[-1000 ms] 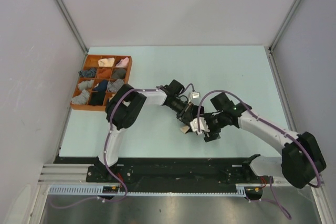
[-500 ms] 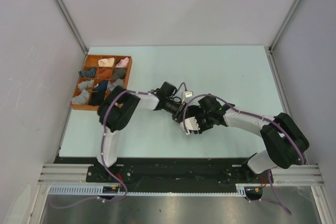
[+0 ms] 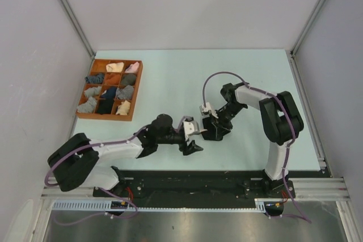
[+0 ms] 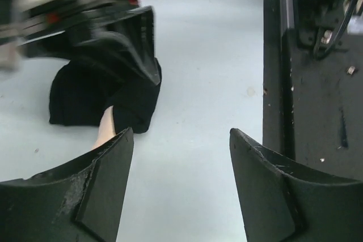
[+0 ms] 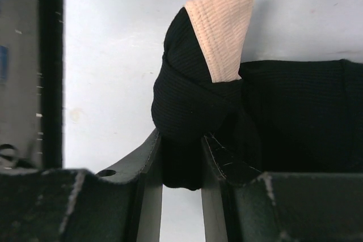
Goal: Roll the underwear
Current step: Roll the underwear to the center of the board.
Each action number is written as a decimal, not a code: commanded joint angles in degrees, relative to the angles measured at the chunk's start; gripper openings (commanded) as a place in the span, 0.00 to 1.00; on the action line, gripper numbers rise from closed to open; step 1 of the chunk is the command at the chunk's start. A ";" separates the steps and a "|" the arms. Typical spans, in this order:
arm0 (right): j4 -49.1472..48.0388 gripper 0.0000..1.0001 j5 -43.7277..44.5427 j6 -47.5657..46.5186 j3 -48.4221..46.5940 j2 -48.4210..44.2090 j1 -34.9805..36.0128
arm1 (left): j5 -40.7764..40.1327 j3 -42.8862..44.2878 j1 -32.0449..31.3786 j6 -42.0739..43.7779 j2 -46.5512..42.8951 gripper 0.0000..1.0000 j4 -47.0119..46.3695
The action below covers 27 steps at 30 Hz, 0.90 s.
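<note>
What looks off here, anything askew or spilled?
Only the underwear: its cream edge pokes out of the black bundle as a loose flap, so the roll looks untidy. The right tool pinches the bundle; the left tool stands open, holding nothing. Nothing spilled from the tray.

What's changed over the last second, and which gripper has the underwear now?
The left gripper has opened, let go of the underwear and drawn back toward the near-left edge; it is now empty. The right gripper has closed on a fold of the garment, and its elbow has folded inward. The underwear stays about where it was, and the orange tray has not moved.
</note>
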<state>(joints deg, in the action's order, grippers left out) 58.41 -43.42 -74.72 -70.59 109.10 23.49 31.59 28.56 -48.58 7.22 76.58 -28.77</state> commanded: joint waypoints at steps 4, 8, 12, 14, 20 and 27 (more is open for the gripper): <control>12.69 0.26 -6.42 2.47 -3.68 6.82 -2.65 | -18.57 12.02 -9.34 19.65 11.54 0.73 12.51; 12.87 0.26 -6.33 3.17 -4.47 8.41 -3.53 | -22.36 18.54 -12.32 23.44 19.03 0.76 16.20; 12.87 0.26 -5.89 3.09 -4.47 8.85 -3.80 | -25.79 22.94 -13.47 25.03 23.96 0.75 18.40; 12.87 0.27 -5.97 3.09 -4.47 9.11 -3.88 | -25.27 24.17 -13.47 25.38 26.42 0.68 19.63; 11.73 0.38 -6.68 4.23 -4.47 5.96 -5.55 | -18.08 31.91 -12.07 23.28 32.05 0.10 33.50; 7.25 0.49 -5.89 3.71 -3.42 -8.10 -12.32 | 8.10 38.57 -1.80 10.99 39.06 0.01 46.25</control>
<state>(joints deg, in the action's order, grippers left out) 68.03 -49.32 -70.11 -73.93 110.67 13.96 19.99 63.81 -55.83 25.41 108.07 3.46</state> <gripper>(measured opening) 0.478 0.074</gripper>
